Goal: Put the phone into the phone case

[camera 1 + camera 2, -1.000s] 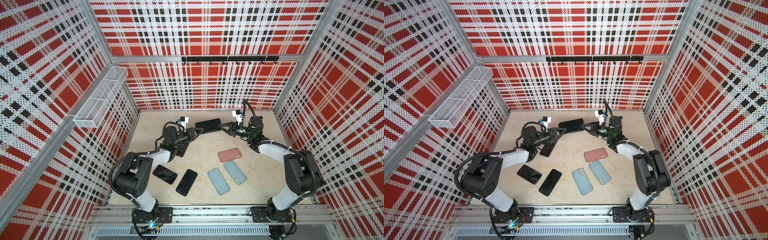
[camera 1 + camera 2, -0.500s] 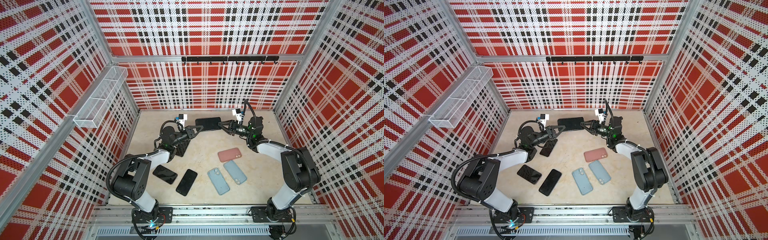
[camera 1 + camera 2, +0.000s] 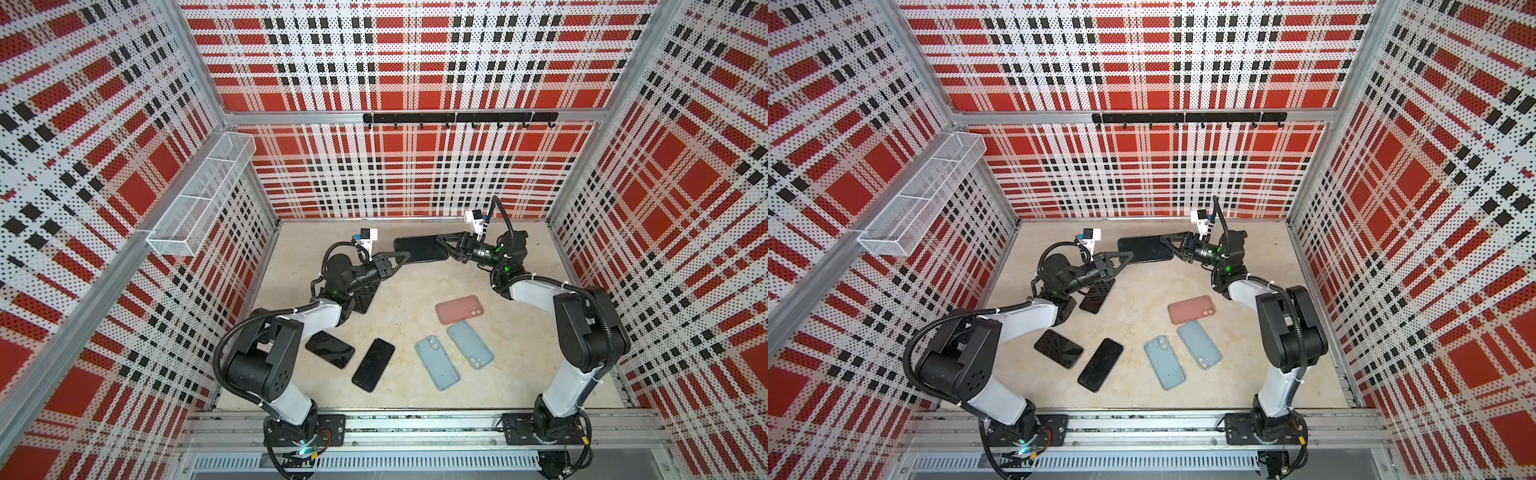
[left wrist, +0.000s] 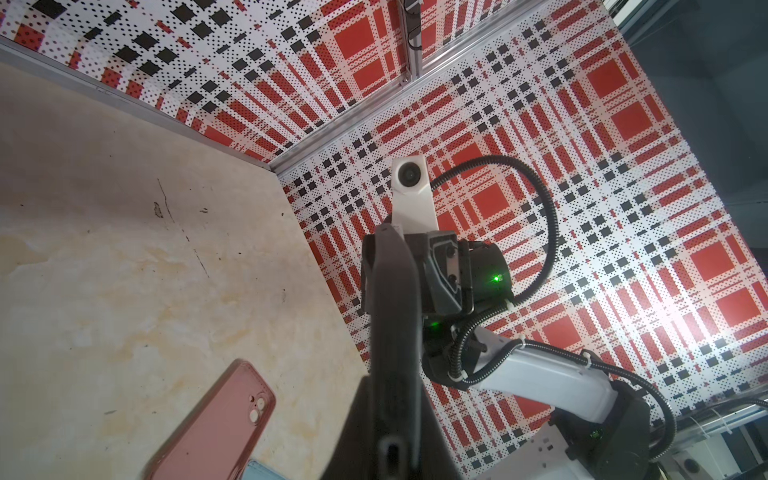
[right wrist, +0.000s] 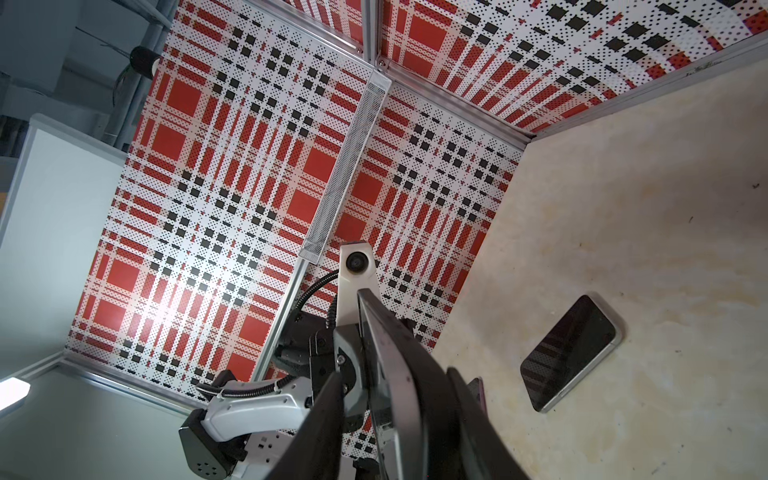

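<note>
Midair, at upper centre in both top views, the black rectangular phone case (image 3: 419, 249) hangs between the arms with a dark grey-edged phone (image 5: 377, 353) against it. The left gripper (image 3: 401, 258) is clenched on one end. The right gripper (image 3: 444, 245) straddles the opposite end, jaws parted, with a gap beside one finger. Whether the phone sits fully inside, I cannot tell.

**Table (image 3: 415, 286):** beige, marbled, lightly scuffed. A pink case (image 3: 459, 309) lies open side up near its middle. Just in front of the pink case lie two blue cases (image 3: 470, 344) (image 3: 437, 363), side by side, open sides up. Further left of them lie two black phones (image 3: 373, 364) (image 3: 330, 349). A third phone (image 3: 1097, 296) lies well left of the pink case, partly hidden.
</note>
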You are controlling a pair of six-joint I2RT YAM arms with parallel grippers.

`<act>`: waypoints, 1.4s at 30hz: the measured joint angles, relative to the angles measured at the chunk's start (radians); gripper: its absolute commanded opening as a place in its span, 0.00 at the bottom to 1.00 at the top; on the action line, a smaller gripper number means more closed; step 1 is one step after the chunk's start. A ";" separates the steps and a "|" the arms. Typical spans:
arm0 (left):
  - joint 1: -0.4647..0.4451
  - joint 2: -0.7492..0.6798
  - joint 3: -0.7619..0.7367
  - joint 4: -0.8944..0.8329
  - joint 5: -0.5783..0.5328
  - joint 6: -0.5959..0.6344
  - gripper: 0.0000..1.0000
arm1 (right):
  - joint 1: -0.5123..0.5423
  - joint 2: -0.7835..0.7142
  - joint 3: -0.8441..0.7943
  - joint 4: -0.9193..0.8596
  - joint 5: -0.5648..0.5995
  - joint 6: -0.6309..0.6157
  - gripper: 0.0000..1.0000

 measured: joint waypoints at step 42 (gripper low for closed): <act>-0.023 0.010 0.000 -0.008 0.000 -0.026 0.07 | -0.001 0.033 0.029 0.012 0.047 -0.061 0.05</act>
